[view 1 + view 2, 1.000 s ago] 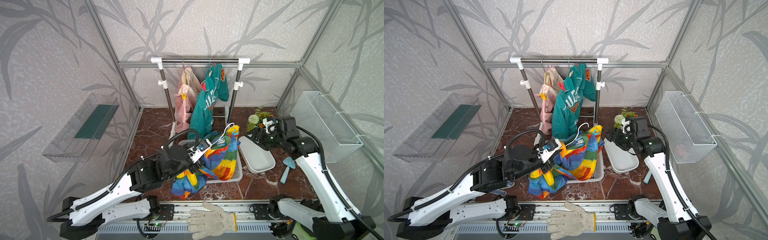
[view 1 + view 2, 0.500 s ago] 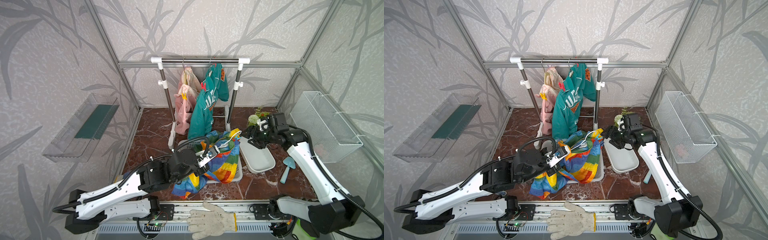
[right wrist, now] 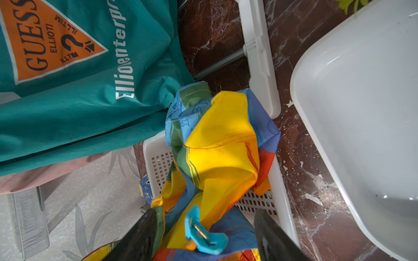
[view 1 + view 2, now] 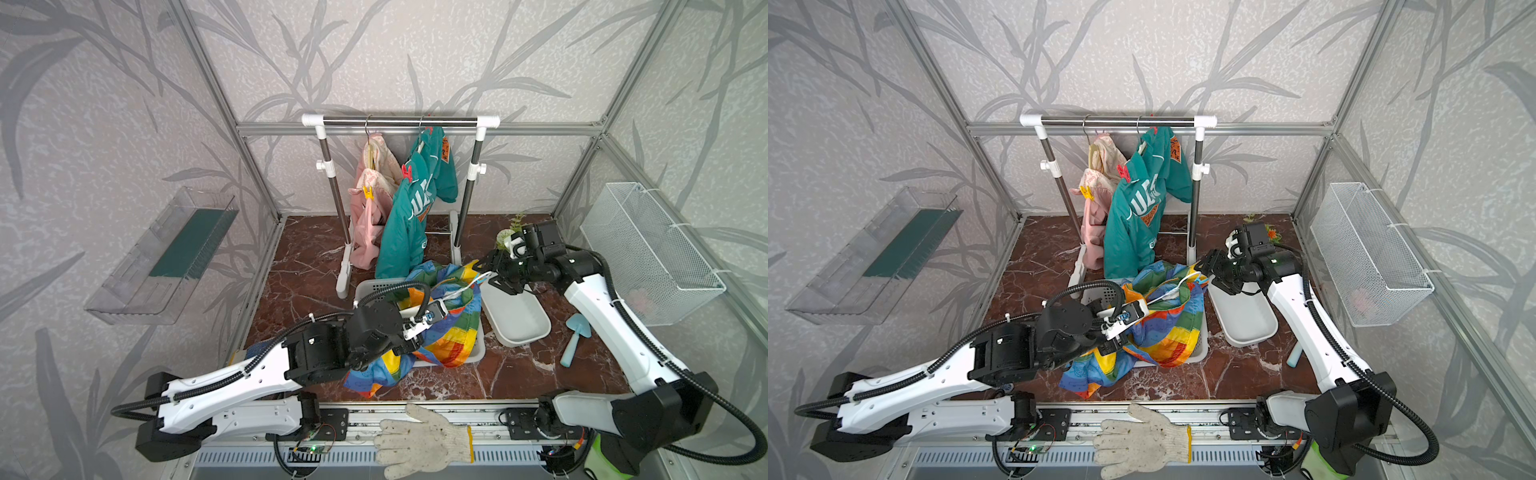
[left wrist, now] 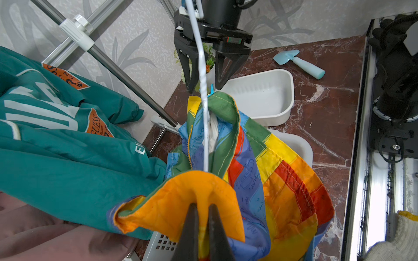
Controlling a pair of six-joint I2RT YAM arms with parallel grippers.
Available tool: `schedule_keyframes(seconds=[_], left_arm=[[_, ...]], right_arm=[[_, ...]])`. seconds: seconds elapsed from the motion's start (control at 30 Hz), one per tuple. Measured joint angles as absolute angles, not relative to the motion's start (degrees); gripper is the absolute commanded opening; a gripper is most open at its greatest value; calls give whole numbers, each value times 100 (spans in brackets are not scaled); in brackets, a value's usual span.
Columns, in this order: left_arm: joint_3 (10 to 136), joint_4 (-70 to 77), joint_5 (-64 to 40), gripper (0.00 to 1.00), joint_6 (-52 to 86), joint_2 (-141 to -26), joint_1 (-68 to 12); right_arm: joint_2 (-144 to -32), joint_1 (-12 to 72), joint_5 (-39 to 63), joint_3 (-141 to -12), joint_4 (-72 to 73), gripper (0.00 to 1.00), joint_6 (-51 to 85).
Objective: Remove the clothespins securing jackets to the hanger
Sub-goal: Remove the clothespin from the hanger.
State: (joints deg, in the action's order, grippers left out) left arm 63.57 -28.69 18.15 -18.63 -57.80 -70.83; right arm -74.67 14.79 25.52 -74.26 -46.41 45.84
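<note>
The left pincer (image 5: 203, 230) is clenched on the rainbow jacket (image 4: 446, 328) over the basket (image 4: 478, 353), the released right pincer (image 3: 203, 235) straddles its blue pin (image 3: 204, 237), and pins remain on the hanging pink jacket (image 4: 368, 224) and teal jacket (image 4: 405, 232).

In my right wrist view my right gripper's fingers (image 3: 138, 235) run off the frame edge. In both top views my left gripper (image 4: 409, 347) (image 4: 1113, 347) is buried in the rainbow patchwork jacket (image 4: 453, 332) (image 4: 1167, 332), and the blue clothespin (image 3: 204, 235) is too small to find there.
</note>
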Motion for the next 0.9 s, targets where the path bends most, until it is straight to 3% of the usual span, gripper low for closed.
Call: schedule_keyframes(seconds=[0.7,0.9], left_arm=[[6357,-2764,2720,0,-2484,-6010,-7690],[6357,-2735,2915,0,-2641,-6086,-7806]], right_arm=[[-7690,1507,2552,-7441,-4880,55,4475],[-7756,1507,2539,-7441,-4943,45,4394]])
